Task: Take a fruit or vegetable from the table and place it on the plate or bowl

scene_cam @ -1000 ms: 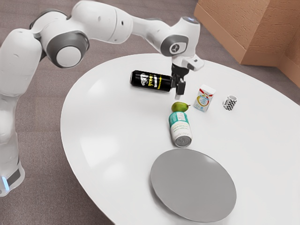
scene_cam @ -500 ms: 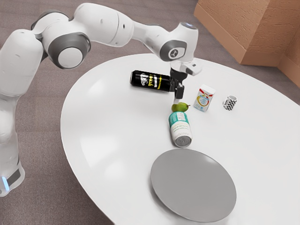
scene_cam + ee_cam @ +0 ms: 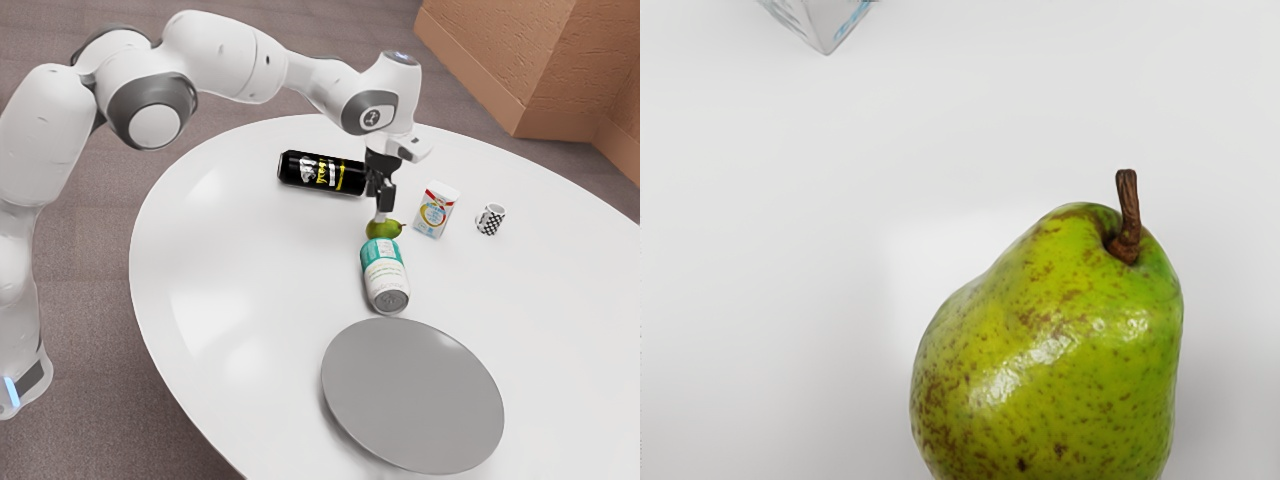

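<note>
Claw [image 3: 380,208] just above pear [image 3: 384,229] on worktop [image 3: 230,280]; spread or pressed together: cannot tell; risk: off-centre pinch squirting rounded pear against adjacent can [image 3: 385,275].

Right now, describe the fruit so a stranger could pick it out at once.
On the round white table, start at the grey plate and go past the teal-labelled can lying on its side. Just beyond it is the pear, beside a small carton. It alone is fruit: green, brown-speckled, short brown stem.
</note>
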Robot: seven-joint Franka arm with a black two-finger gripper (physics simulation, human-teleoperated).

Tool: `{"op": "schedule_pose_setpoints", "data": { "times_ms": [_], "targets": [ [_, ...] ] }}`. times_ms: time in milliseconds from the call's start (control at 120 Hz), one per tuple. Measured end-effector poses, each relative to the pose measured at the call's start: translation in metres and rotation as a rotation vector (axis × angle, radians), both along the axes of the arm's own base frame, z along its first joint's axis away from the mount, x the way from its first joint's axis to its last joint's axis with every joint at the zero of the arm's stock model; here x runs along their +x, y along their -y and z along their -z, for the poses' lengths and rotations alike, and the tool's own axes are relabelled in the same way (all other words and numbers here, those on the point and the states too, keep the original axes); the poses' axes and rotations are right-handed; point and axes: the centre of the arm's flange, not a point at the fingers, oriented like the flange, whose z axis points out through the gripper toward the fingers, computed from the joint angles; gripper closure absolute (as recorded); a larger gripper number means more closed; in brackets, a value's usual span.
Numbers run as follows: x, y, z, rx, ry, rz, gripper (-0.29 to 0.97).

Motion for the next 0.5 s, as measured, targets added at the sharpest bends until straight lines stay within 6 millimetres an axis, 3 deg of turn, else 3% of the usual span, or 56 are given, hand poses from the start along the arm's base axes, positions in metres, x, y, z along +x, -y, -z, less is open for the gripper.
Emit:
{"op": "schedule_pose_setpoints", "data": {
  "times_ms": [267, 500],
  "targets": [
    [0.004, 0.007, -0.001, 0.001, 0.018, 0.009, 0.0],
    [0.008, 0.01, 0.013, -0.008, 0.014, 0.009, 0.0]
  ]
}}
